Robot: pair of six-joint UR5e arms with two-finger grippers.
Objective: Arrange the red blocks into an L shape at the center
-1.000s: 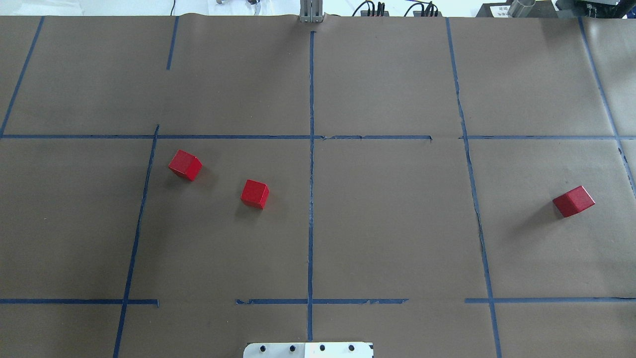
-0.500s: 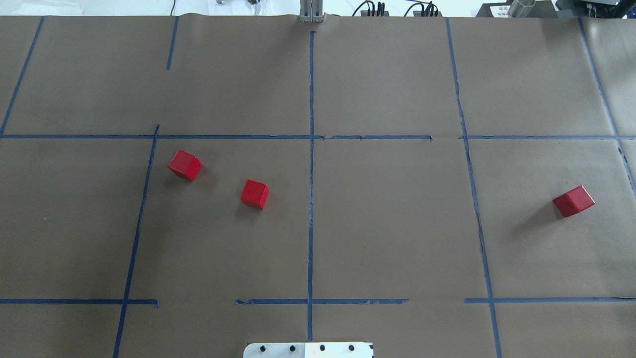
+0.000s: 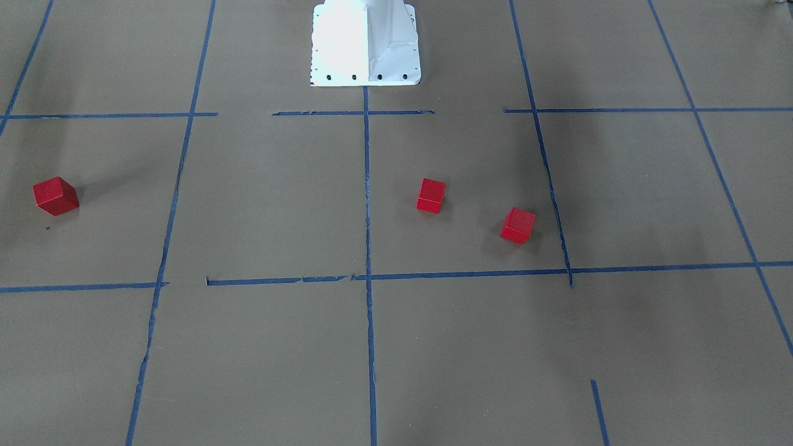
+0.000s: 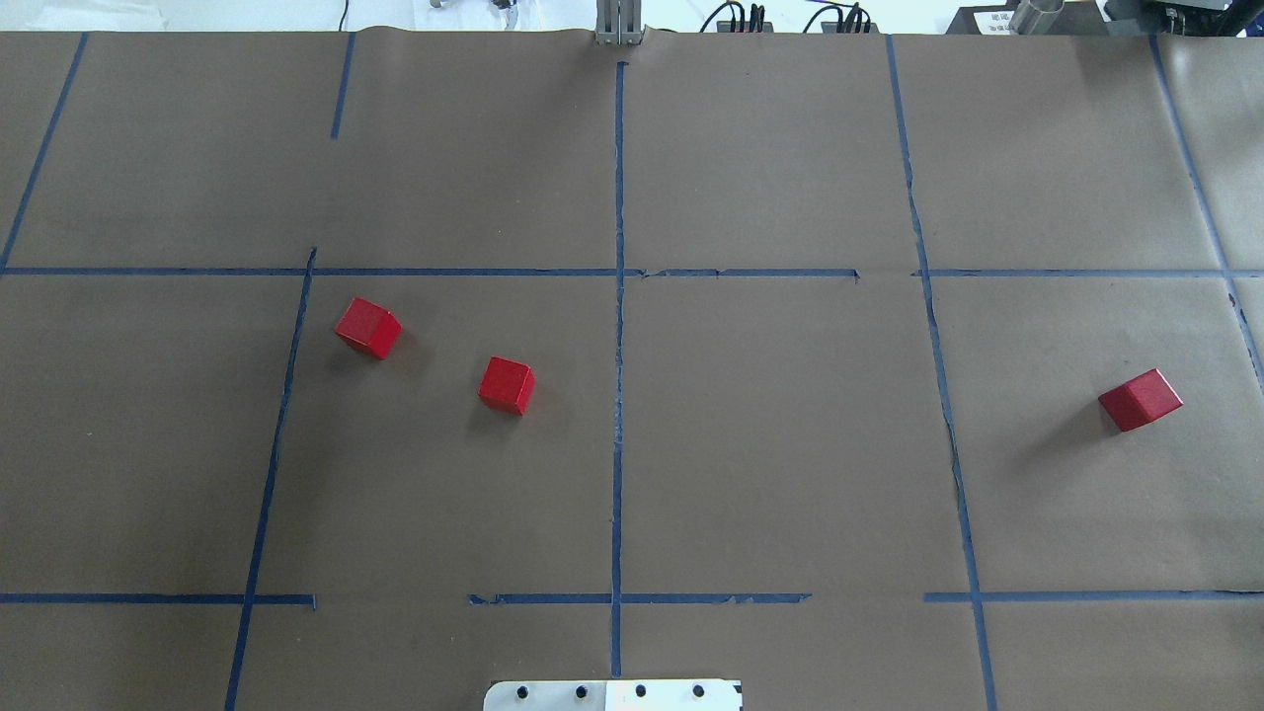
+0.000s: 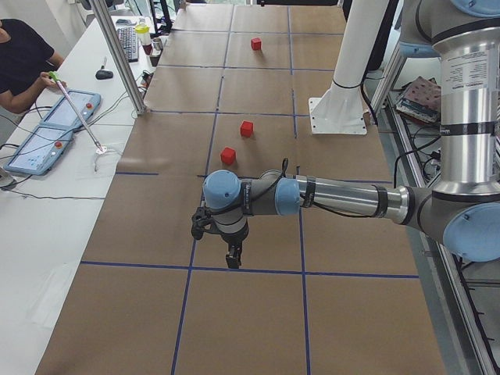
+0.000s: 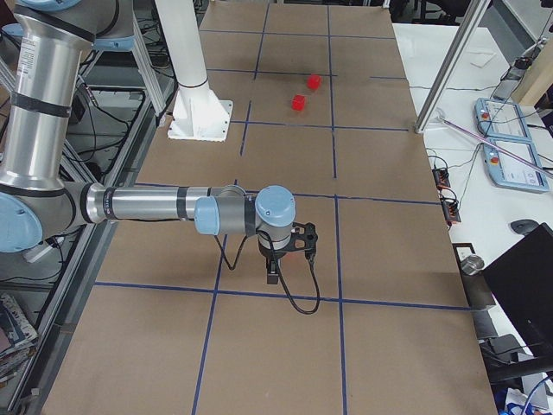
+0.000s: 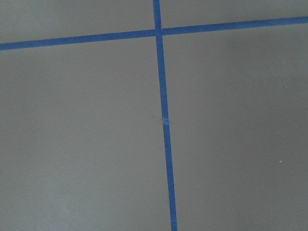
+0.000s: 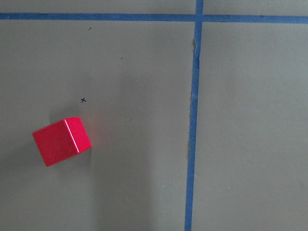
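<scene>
Three red blocks lie on the brown paper. In the overhead view two sit left of the middle tape line, one [image 4: 368,328] farther left and one [image 4: 507,385] nearer the line; the third [image 4: 1141,400] is far right. The center [image 4: 618,434] holds no block. The right wrist view shows one red block [image 8: 61,141] at lower left. My left gripper [image 5: 233,262] and right gripper [image 6: 272,278] hang over the paper at the table's ends, seen only in the side views; I cannot tell whether they are open or shut.
The white base plate [image 4: 612,694] sits at the table's near edge, at the top of the front view [image 3: 365,43]. An operator [image 5: 23,55] sits at a side table with a metal post [image 5: 117,55]. Control pads [image 6: 510,164] lie on the side table.
</scene>
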